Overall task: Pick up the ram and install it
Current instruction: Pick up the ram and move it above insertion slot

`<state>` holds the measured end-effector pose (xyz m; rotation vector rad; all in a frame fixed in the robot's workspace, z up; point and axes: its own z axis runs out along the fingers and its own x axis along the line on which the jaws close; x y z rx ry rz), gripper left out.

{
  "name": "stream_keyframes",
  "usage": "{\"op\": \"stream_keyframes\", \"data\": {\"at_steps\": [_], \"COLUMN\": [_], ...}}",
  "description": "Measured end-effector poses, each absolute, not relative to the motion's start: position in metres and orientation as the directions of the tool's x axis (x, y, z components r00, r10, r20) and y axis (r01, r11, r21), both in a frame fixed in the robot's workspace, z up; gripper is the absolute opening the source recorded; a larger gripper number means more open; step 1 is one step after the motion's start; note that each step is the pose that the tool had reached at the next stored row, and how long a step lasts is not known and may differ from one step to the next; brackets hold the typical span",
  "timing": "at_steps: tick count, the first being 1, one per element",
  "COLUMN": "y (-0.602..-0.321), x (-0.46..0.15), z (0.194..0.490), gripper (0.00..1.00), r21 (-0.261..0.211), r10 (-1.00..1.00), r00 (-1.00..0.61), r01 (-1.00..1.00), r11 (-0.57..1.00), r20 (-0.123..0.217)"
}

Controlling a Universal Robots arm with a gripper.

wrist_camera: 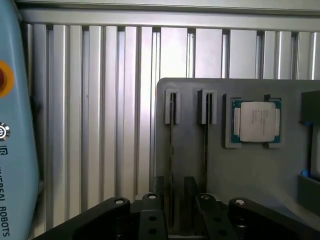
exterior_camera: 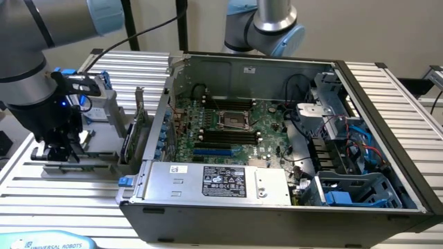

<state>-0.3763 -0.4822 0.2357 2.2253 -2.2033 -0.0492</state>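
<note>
Two rams stand on edge in the slots of a grey holder; from above each reads as a thin dark line. One ram runs down between my fingertips, the other ram passes under one finger. My gripper is open, its black fingers straddling the first stick with a clear gap on both sides. In the exterior view the gripper hangs low over the holder, at that view's left of the open computer case. The black memory slots lie on the motherboard above and below the processor socket.
A processor chip sits in the holder beside the rams. A green expansion card stands next to the case wall, and a hard drive with blue rails stands at the holder's far end. A light blue teach pendant lies on the ribbed table.
</note>
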Motion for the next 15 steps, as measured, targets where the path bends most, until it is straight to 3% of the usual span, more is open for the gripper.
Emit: {"op": "stream_keyframes", "data": {"at_steps": [15], "y": [-0.482], "x": [-0.379], "z": [0.209], "gripper": [0.31], "r21": [0.029], "r10": [-1.0], "r00": [0.018], "r01": [-0.999], "r11": [-0.018], "r20": [-0.016]}}
